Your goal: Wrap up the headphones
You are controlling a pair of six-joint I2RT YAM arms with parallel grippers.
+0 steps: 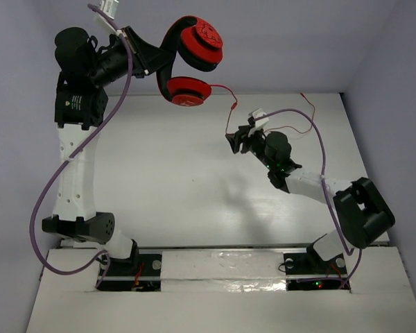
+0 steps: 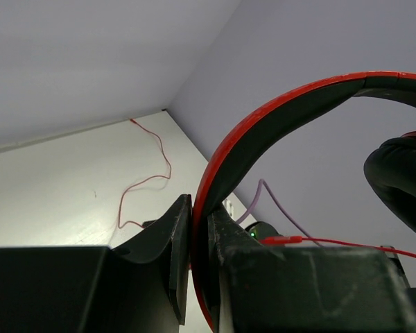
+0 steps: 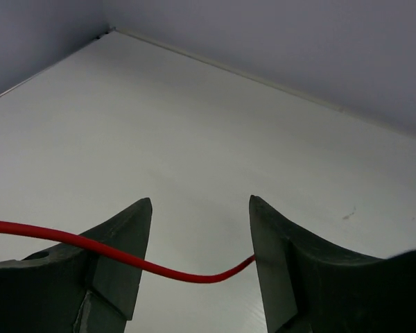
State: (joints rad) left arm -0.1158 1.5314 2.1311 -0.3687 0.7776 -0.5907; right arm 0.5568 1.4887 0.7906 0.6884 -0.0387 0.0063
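Note:
The red headphones [image 1: 193, 62] hang in the air at the back left, two round red earcups and a red-and-black headband. My left gripper [image 1: 152, 61] is shut on the headband [image 2: 225, 163], which runs between its jaws in the left wrist view. The thin red cable [image 1: 230, 104] runs from the lower earcup down to my right gripper [image 1: 237, 139], then trails over the table to the back right [image 1: 306, 118]. My right gripper [image 3: 200, 208] is open; the cable [image 3: 159, 269] sags across the gap between its fingers, not pinched.
The white table [image 1: 180, 187] is walled by grey panels at the back and sides. Thick purple robot cables [image 1: 62, 166] loop along both arms. The right arm's elbow [image 1: 364, 211] sits near the table's right edge.

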